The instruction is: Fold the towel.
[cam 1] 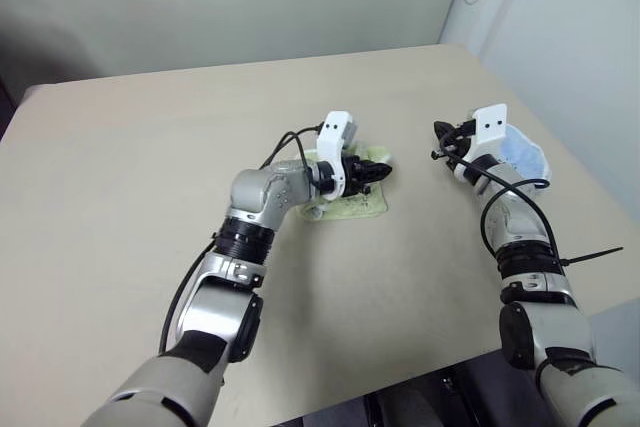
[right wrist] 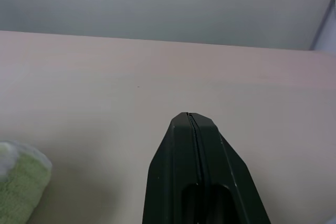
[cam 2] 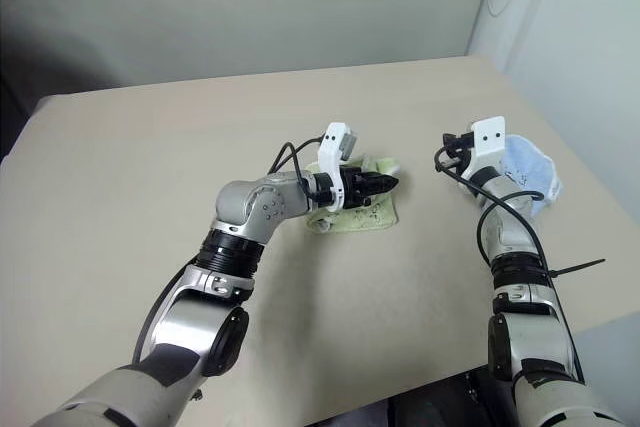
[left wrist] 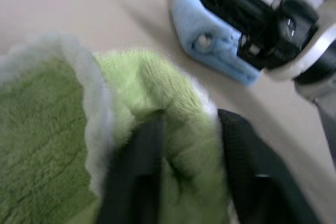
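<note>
Partly covered by the left arm's wrist and white camera mount: the light green terry towel [cam 1: 352, 203], its middle part out of sight from the head camera. Cut off at the left and lower edges in the left wrist view, same towel, with the two black fingers [left wrist: 137, 171] blurred. Tucked behind the right arm's white mount, much of the smaller light blue cloth [cam 2: 528, 175]. Too soft to make out: stitching and loop.

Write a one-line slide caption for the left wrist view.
Left hand with fingers apart astride a fold of the green towel, with the light blue cloth beyond on the table.
</note>
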Robot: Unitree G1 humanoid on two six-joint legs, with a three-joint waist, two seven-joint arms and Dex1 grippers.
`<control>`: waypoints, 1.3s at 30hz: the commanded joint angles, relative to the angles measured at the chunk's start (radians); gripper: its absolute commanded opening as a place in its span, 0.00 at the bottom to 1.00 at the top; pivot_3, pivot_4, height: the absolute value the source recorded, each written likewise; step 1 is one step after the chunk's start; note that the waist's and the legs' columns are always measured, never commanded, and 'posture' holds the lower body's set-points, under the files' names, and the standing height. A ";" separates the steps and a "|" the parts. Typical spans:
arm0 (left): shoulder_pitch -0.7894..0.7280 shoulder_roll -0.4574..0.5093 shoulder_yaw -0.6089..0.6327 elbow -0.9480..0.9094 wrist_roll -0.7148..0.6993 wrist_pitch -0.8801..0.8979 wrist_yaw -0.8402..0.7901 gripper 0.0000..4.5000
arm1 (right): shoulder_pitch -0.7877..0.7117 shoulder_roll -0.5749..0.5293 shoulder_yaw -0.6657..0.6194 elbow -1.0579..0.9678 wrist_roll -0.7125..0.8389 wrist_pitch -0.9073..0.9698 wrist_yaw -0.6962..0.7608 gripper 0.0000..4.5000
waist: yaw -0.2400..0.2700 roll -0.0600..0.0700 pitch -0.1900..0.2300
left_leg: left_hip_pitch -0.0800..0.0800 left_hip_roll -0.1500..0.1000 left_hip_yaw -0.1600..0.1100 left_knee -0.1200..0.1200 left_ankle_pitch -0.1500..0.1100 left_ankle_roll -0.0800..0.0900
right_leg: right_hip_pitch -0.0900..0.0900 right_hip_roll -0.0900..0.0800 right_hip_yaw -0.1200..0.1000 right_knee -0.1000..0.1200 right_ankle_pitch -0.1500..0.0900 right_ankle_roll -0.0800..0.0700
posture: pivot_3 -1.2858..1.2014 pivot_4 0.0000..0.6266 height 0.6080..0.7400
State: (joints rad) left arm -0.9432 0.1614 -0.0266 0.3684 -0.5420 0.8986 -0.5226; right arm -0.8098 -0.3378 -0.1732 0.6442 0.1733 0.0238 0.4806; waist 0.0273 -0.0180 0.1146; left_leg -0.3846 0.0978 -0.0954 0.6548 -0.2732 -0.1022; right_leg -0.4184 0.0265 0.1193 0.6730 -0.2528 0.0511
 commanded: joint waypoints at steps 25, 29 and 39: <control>0.247 0.162 0.024 -0.241 0.172 -0.316 -0.031 0.02 | -0.012 0.089 0.214 -0.291 0.101 0.329 0.274 0.00 | -0.008 0.000 0.000 | -0.006 -0.001 -0.002 0.009 -0.003 0.005 | -0.004 0.002 0.002 0.000 0.002 0.002 | 0.52 0.24 1.00; 0.264 0.152 -0.040 -0.140 0.247 -0.355 -0.034 0.02 | 0.032 0.112 0.270 -0.158 0.040 0.302 0.270 0.00 | -0.008 0.000 0.000 | -0.006 -0.001 -0.003 0.009 -0.004 0.006 | -0.005 0.001 0.002 0.001 0.002 0.002 | 0.52 0.24 1.00; 0.311 0.117 0.005 -0.108 0.240 -0.405 -0.046 0.02 | 0.038 0.114 0.297 -0.058 -0.023 0.209 0.276 0.00 | -0.011 -0.001 -0.001 | -0.005 -0.005 -0.004 0.009 -0.009 0.016 | -0.003 0.001 0.007 0.004 0.003 0.004 | 0.52 0.24 1.00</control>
State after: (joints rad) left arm -0.6446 0.2883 -0.0653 0.3098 -0.2639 0.5039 -0.5624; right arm -0.7809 -0.2067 0.1258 0.6161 0.1617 0.2404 0.7466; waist 0.0165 -0.0187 0.1135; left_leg -0.3891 0.0915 -0.0996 0.6647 -0.2825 -0.0859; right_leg -0.4218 0.0273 0.1273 0.6774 -0.2494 0.0559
